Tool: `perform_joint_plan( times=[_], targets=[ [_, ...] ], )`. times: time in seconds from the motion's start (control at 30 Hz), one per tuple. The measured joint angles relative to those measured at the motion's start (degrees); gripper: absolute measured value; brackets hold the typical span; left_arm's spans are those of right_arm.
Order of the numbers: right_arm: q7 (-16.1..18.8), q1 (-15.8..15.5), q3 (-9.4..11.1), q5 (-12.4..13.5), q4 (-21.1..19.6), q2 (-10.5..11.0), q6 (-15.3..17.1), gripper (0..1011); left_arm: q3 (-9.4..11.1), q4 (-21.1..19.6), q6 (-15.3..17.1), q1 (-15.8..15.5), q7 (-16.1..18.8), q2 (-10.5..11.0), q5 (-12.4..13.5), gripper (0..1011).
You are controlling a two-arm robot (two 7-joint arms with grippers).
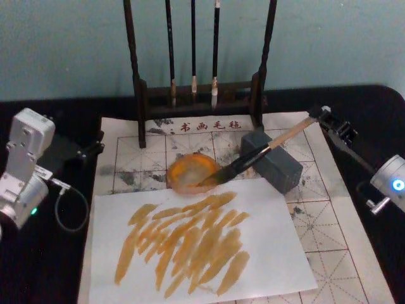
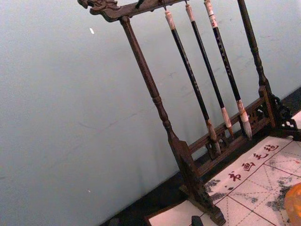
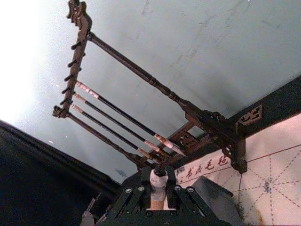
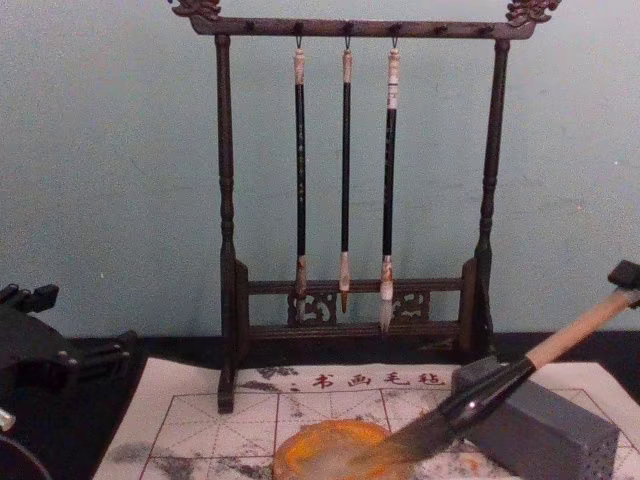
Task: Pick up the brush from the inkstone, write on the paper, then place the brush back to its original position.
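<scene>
The paper (image 1: 342, 247) with red squares is the biggest thing and covers most of the table. A plain white sheet (image 1: 278, 240) lies on its near part, and it already has many orange strokes on it. At the far side stands a tall dark rack (image 4: 225, 200) with three thin brushes (image 4: 345, 170) hanging from it. In front of the rack sits a grey block (image 1: 278, 166), and an orange dish (image 1: 190, 168) is just to its left.

The brush (image 1: 278, 142) leans across the block with its dark tip down in the dish. Its pale handle points up and to the right.

The right gripper (image 1: 319, 118) is clamped on the very end of the handle, with a finger (image 3: 176, 195) on each side of the white cap. The left gripper (image 1: 88, 151) is parked far left, off the paper.

Holding the brush so far back is risky, because the heavy wet tip could swing or droop. A quick lift might drag the dish or push the block. A wet tip could also drip orange on the paper. If the gripper lets go while the brush sits badly on the block, the brush could roll off.
</scene>
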Motion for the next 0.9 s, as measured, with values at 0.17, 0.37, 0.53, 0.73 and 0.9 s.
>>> perform_joint_plan(
  times=[0.17, 0.37, 0.53, 0.73, 0.9],
  targets=[
    [0.44, -0.8, -0.45, -0.68, -1.4, 2.19, -0.98, 203, 0.0, 0.0, 0.0, 0.0, 0.0, 0.0, 0.0, 1001],
    [1.05, -1.59, -0.57, -1.0, -2.63, 4.17, -2.34, 203, 0.0, 0.0, 0.0, 0.0, 0.0, 0.0, 0.0, 1001],
    [1.74, -1.97, -0.8, -1.02, -3.33, 5.53, -2.96, 204, 0.0, 0.0, 0.0, 0.0, 0.0, 0.0, 0.0, 1001],
    [2.87, -2.21, -1.6, -0.91, -4.09, 7.27, -2.96, 204, 0.0, 0.0, 0.0, 0.0, 0.0, 0.0, 0.0, 1001],
    [4.14, -2.21, -2.56, -0.52, -4.55, 9.01, -1.85, 203, 0.0, 0.0, 0.0, 0.0, 0.0, 0.0, 0.0, 1001]
  ],
)
